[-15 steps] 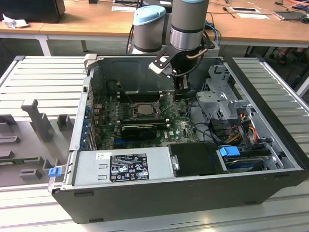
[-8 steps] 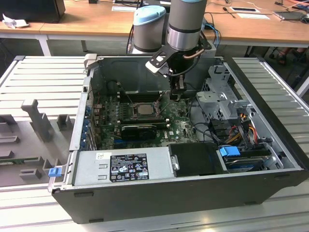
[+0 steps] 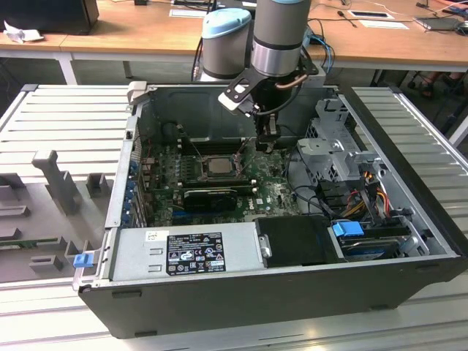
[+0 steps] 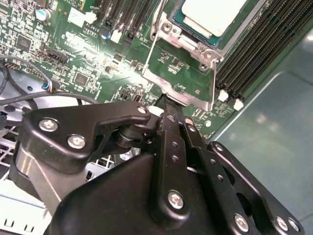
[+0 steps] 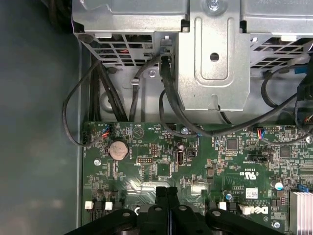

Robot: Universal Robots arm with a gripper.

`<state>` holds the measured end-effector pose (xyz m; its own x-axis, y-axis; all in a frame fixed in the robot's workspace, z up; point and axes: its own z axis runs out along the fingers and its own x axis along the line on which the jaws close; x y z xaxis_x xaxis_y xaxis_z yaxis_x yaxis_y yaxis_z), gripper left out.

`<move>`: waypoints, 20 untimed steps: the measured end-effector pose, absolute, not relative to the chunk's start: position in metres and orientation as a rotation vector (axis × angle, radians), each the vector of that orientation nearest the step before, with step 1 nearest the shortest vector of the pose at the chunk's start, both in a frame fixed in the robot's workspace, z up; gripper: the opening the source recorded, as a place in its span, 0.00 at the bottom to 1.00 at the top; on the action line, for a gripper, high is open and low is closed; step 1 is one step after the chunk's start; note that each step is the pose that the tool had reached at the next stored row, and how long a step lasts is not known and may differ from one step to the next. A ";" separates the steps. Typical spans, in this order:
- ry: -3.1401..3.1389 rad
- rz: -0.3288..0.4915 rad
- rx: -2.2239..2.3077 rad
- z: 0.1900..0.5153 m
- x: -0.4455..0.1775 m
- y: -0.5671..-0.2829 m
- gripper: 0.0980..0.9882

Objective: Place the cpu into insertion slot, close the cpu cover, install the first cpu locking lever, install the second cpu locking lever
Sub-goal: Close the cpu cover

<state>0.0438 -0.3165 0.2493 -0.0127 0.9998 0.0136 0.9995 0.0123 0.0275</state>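
Power supply (image 3: 186, 252) up front in the exterior view; beyond it, cpu (image 3: 217, 165) seated in insertion slot (image 3: 194, 171), gripper (image 3: 267, 144) just beside. Second wrist view: fingers (image 4: 168, 127) pressed together, tips against the swung-open cpu cover (image 4: 190, 95). First wrist view: tips together over the motherboard (image 5: 195, 161).

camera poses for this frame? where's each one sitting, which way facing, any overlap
Exterior view: off the arm, high, facing down into the open case; arm and gripper show.
Second wrist view: on the arm, facing past the gripper to the cpu in the insertion slot.
First wrist view: on the arm, facing motherboard and drive cage; gripper tip shows.
Shared: both wrist views show gripper and motherboard.
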 end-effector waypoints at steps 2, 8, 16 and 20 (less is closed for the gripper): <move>2.228 0.046 2.200 0.249 0.044 -0.317 0.01; 2.228 0.046 2.201 0.249 0.041 -0.317 0.01; 2.228 0.046 2.201 0.249 0.038 -0.317 0.01; 2.228 0.046 2.201 0.249 0.035 -0.317 0.01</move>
<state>0.0348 -0.3165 0.2493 -0.0127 0.9998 0.0136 0.9995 0.0123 0.0275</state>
